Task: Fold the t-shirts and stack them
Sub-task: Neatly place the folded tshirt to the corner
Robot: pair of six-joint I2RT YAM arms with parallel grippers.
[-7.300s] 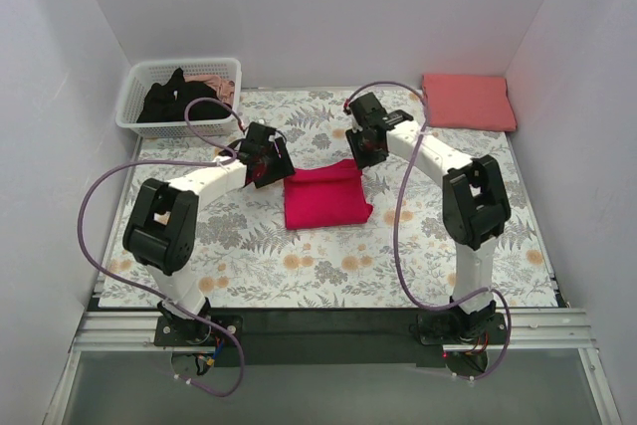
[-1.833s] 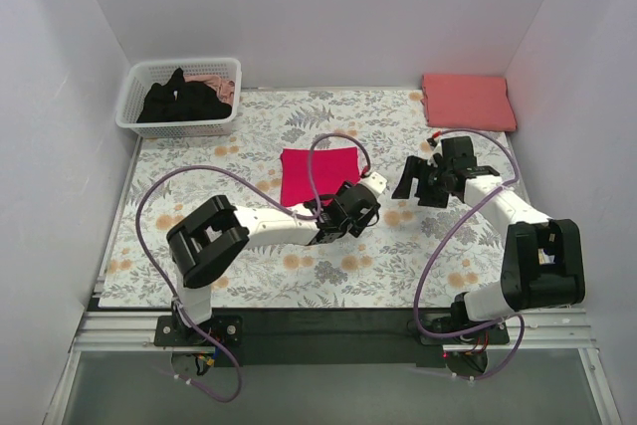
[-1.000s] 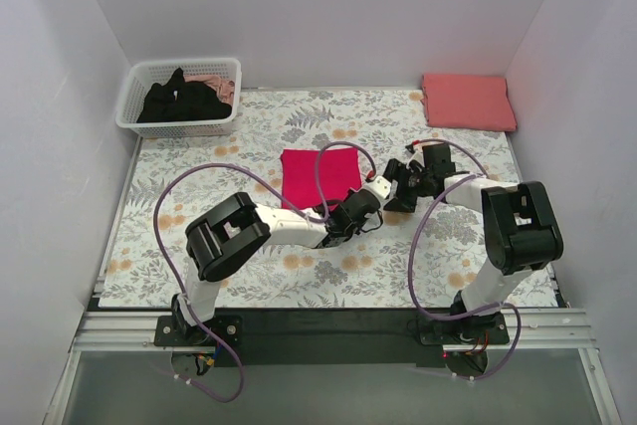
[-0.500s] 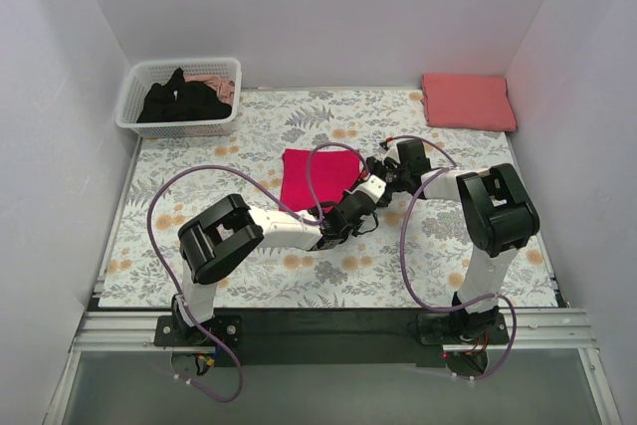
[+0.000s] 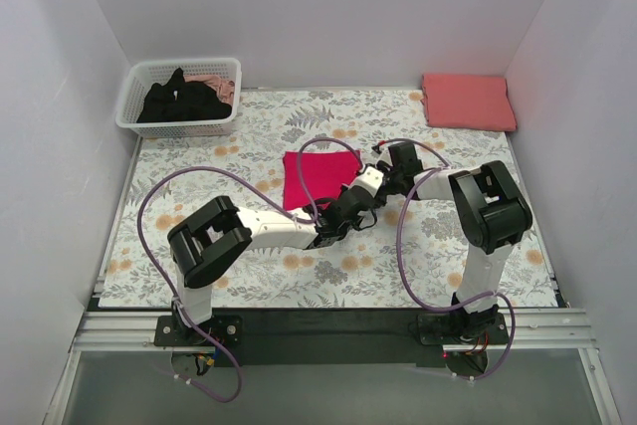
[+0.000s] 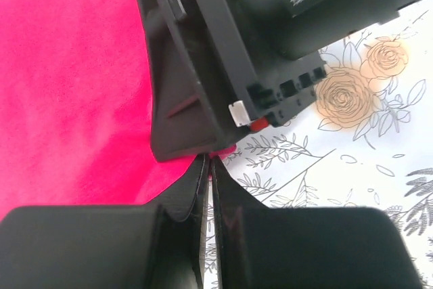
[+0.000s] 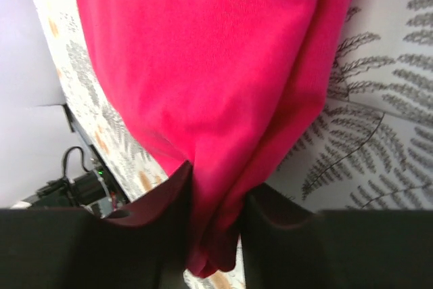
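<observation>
The crimson t-shirt (image 5: 317, 174) lies folded on the floral cloth mid-table. My right gripper (image 5: 381, 174) meets its right edge; in the right wrist view the crimson t-shirt (image 7: 203, 72) is bunched between the fingers of my right gripper (image 7: 215, 235), which is closing on it. My left gripper (image 5: 364, 191) lies just beside it at the shirt's near right corner. In the left wrist view my left gripper (image 6: 206, 167) is shut with nothing seen between its jaws, tips at the crimson t-shirt's (image 6: 67, 86) edge. A folded salmon-pink t-shirt (image 5: 468, 102) lies at the back right. A black t-shirt (image 5: 179, 102) sits in the basket.
The white lattice basket (image 5: 227, 72) stands at the back left corner. The floral cloth (image 5: 249, 276) covers the table. The right gripper's black body (image 6: 270, 25) fills the top of the left wrist view, close to my left fingers. Purple cables loop over both arms.
My right gripper has moved left to the crimson t-shirt's right edge and is closing onto the fabric. The left gripper has shut near the same corner.
</observation>
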